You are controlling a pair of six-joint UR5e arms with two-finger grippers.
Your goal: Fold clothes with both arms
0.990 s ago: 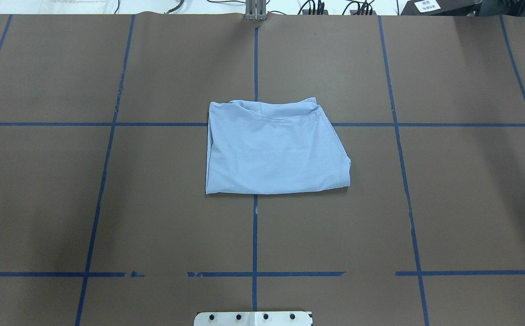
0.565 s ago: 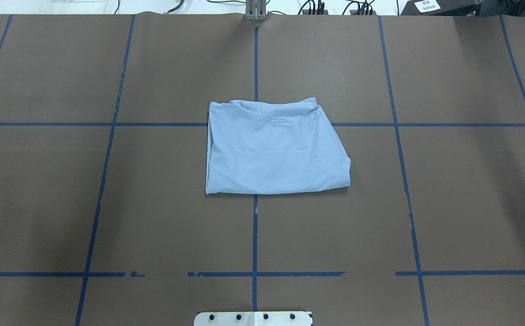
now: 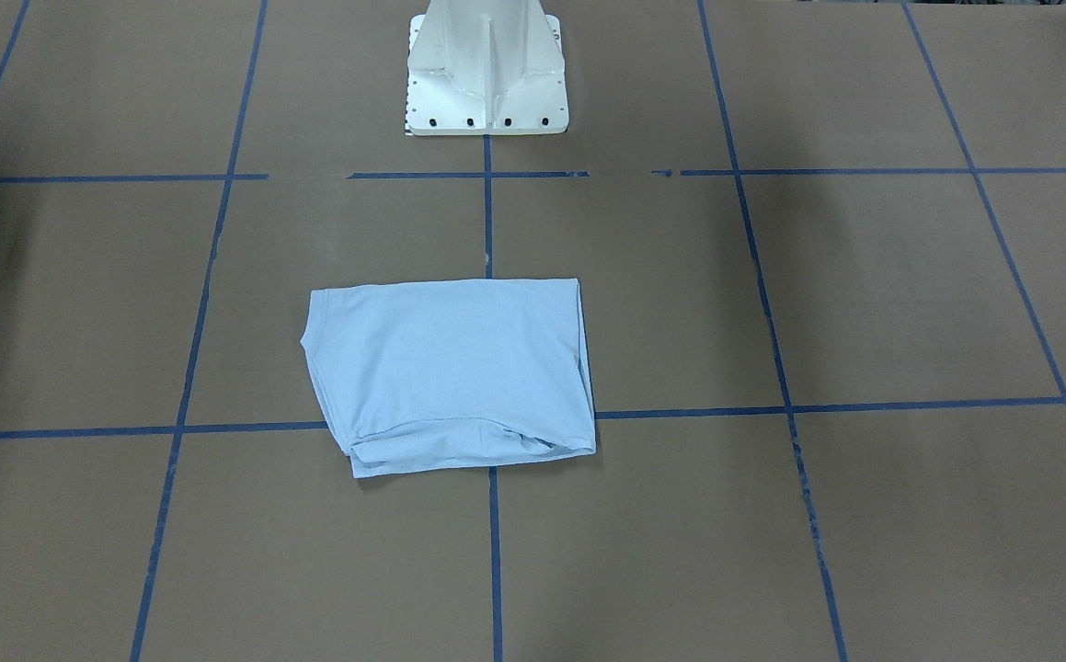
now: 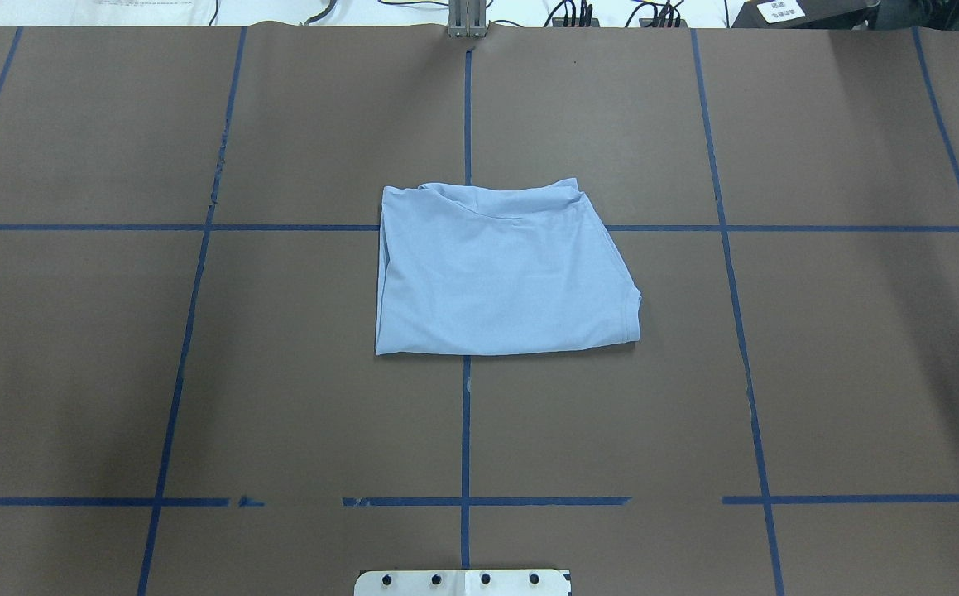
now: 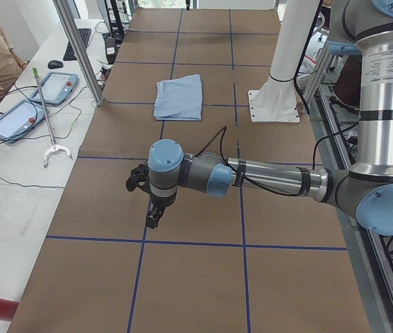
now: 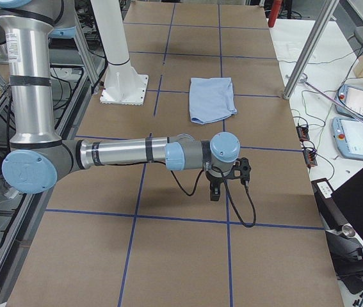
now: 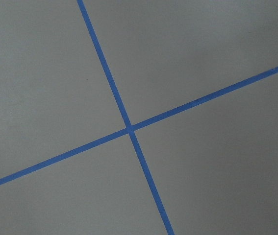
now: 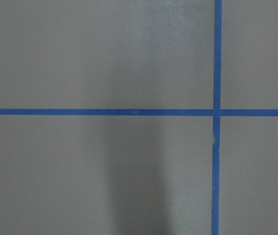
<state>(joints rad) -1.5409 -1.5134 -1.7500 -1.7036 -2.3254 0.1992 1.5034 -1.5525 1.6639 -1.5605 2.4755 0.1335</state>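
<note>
T-shirt (image 4: 500, 277): light blue, folded into a compact rough rectangle. It lies flat at the middle of the table (image 4: 280, 389), astride the centre tape line (image 4: 466, 430). The chest print is not visible.
Progress: we judge the folding done or very nearly so. The sleeves and hem are tucked in, and several layers are stacked.
Flaws: in the overhead view the right edge runs slanted. The far edge shows a loose, rumpled lip of under-layers.
Left to do: at most a tidy of that far edge, in our judgement. We see nothing else outstanding.
Left arm (image 5: 272, 182): stretched low and nearly level over the table's left end, wrist bent downward, well apart from the T-shirt.
Right arm (image 6: 123, 152): mirror pose over the right end, also well apart from the T-shirt.
Left gripper (image 5: 152, 218): points down over bare paper with no cloth hanging from it. We cannot tell the finger spread, as only a side view shows it.
Right gripper (image 6: 214, 190): also points down with no cloth on it. We cannot tell the finger spread here either.
Wrist cameras: both show only brown paper and crossing tape, with no cloth or fingers in frame.
</note>
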